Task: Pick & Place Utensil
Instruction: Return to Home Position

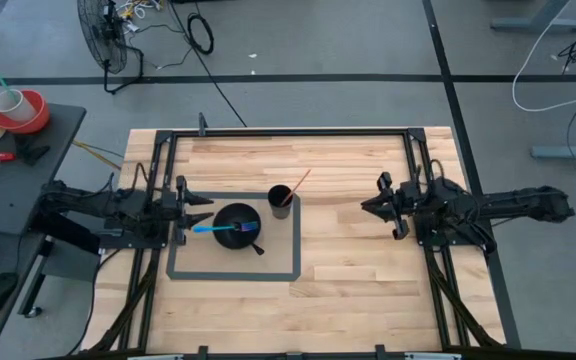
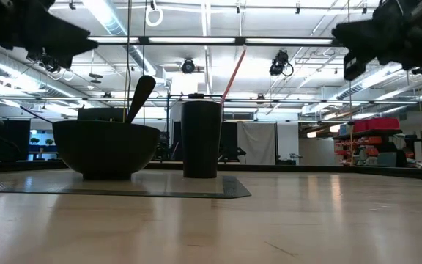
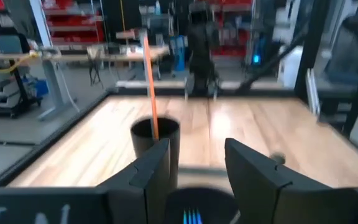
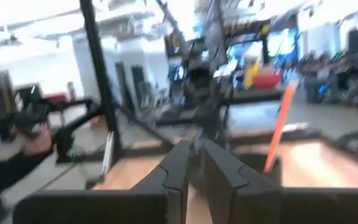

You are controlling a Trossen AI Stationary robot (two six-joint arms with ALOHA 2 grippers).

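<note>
A black bowl [image 1: 236,226] stands inside a dark taped rectangle [image 1: 232,275] on the wooden table. A blue utensil [image 1: 214,229] and a black utensil [image 1: 254,244] lie in it. Just beyond it stands a black cup [image 1: 281,201] with a thin orange stick [image 1: 298,183] leaning out. My left gripper [image 1: 202,211] is open and empty, hovering just left of the bowl; its wrist view looks over the bowl [image 3: 216,200], the blue utensil [image 3: 192,216] and the cup [image 3: 143,135]. My right gripper [image 1: 369,204] is shut and empty, above the table to the cup's right.
A black frame [image 1: 288,133] runs along the table's far, left and right sides. Bare wood lies between the taped rectangle and my right gripper and along the near edge. In the low view the bowl [image 2: 107,150] and the cup [image 2: 200,139] stand side by side.
</note>
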